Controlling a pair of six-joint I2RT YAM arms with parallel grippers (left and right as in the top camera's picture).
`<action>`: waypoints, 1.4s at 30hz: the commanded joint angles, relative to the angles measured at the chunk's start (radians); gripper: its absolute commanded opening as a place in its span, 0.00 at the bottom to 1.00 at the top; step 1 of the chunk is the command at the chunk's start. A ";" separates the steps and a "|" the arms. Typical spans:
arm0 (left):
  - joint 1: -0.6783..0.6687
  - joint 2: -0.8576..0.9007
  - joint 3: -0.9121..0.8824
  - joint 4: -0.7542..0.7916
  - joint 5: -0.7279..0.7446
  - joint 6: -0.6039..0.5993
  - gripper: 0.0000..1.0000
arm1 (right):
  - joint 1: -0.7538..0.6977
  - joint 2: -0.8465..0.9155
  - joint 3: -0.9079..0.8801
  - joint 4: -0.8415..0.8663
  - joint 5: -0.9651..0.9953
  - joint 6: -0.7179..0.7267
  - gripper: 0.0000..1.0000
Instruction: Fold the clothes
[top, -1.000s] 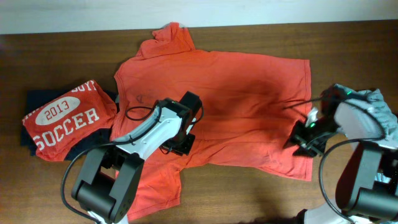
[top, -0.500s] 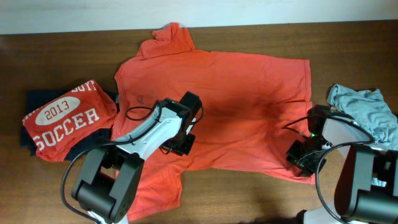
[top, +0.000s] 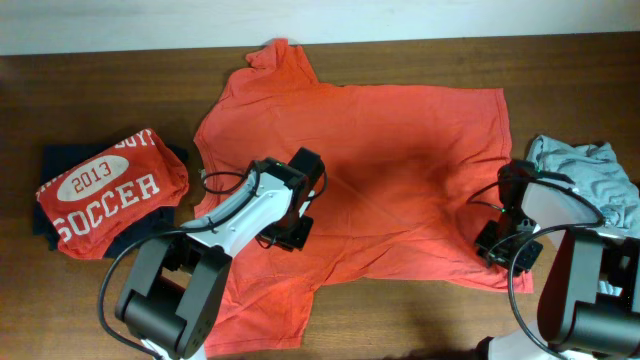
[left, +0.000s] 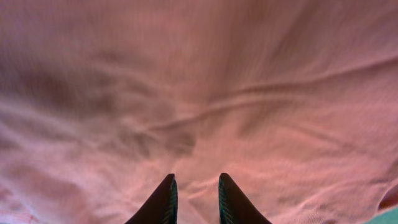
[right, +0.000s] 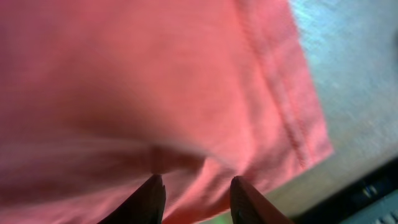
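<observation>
A large orange-red shirt lies spread across the middle of the table. My left gripper rests on its lower left part. In the left wrist view the fingers stand close together with a ridge of the shirt between them. My right gripper is at the shirt's lower right edge. There its open jaws press on the cloth just inside the hem. A folded orange-red SOCCER shirt lies on a dark navy one at the left.
A crumpled pale grey-blue shirt lies at the right edge, just beyond my right arm, and shows past the hem in the right wrist view. A white wall strip borders the table's far side. Bare wood runs along the front.
My right gripper swung down along the shirt's right edge. The shirt's right side and lower left flap spread wider. My left gripper stayed put.
</observation>
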 joint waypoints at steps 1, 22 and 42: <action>0.003 -0.002 0.054 -0.051 -0.022 0.020 0.22 | -0.002 -0.093 0.039 0.019 -0.178 -0.137 0.40; 0.184 -0.336 0.307 -0.455 -0.215 -0.358 0.38 | -0.002 -0.671 0.097 0.048 -0.442 -0.269 0.85; 0.417 -0.429 -0.498 -0.133 0.204 -0.379 0.49 | -0.002 -0.607 0.097 -0.014 -0.438 -0.312 0.85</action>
